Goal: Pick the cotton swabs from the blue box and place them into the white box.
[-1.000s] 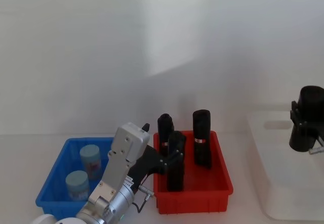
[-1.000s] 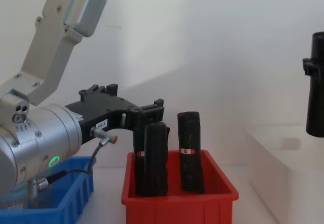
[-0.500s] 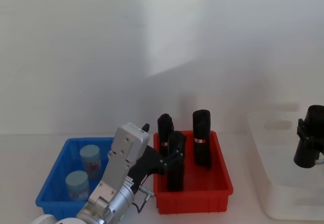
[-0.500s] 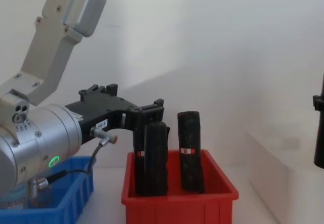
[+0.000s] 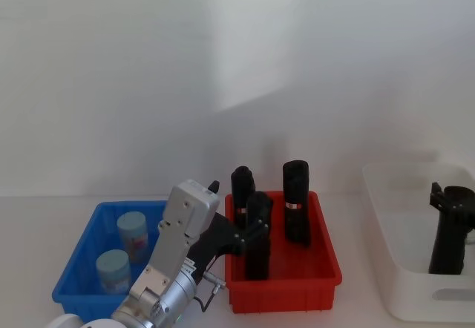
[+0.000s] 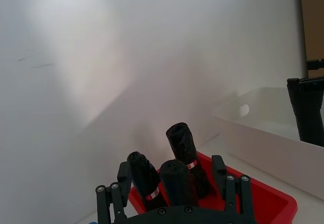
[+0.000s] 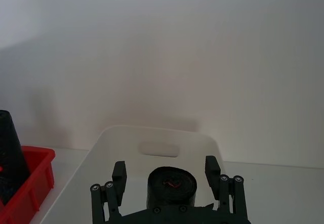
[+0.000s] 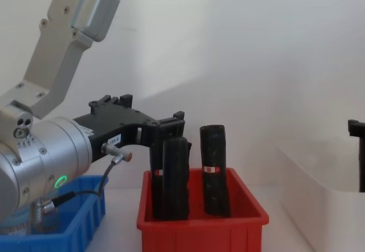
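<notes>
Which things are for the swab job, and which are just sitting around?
For the job: swab jars, blue box, white box, left gripper over the red box, right gripper in the white box.
Just sitting around: red box, black rolls, though one roll is with the right gripper.

The left tool [image 6: 172, 177] reaches forward, roughly level, its fingers [image 6: 124, 176] spread wide apart. Directly behind it sits the thick silver wrist [image 8: 43, 161], and from there a grey arm link [image 8: 63, 52] slants up above the tool. Well off to its right, the right tool [image 5: 451, 198] sits low.
</notes>
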You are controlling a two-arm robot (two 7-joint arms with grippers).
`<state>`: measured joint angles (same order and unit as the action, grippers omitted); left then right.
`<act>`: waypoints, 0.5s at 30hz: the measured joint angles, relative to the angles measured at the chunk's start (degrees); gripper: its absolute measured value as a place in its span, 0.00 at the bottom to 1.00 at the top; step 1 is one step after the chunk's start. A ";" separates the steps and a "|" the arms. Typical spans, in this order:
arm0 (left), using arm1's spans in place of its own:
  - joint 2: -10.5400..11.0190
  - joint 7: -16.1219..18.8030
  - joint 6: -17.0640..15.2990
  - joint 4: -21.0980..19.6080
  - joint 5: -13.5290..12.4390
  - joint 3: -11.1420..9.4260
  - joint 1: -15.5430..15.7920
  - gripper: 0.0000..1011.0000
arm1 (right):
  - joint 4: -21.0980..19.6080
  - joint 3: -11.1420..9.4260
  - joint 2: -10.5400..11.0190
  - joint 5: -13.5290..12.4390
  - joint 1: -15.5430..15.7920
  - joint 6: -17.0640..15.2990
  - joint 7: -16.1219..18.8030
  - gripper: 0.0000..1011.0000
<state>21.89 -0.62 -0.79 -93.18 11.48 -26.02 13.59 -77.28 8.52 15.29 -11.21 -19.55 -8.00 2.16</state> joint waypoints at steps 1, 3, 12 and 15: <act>0.00 0.00 0.00 0.00 0.00 0.00 0.00 0.99 | 0.13 -0.01 0.00 -0.04 -0.04 0.05 0.04 0.95; 0.00 0.00 0.00 0.00 0.00 0.00 0.00 0.99 | 0.46 -0.05 -0.01 -0.14 -0.12 0.16 0.13 0.99; 0.02 -0.16 -0.04 0.00 0.04 0.25 0.17 0.99 | 1.31 -0.14 -0.05 -0.43 -0.39 0.51 0.37 0.99; 0.17 -0.36 -0.25 -0.02 0.17 0.60 0.39 0.99 | 1.53 -0.17 -0.05 -0.48 -0.44 0.58 0.43 0.99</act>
<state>22.06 -0.99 -1.04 -93.20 11.65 -25.42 13.98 -75.75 8.35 15.24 -11.69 -19.99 -7.41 2.58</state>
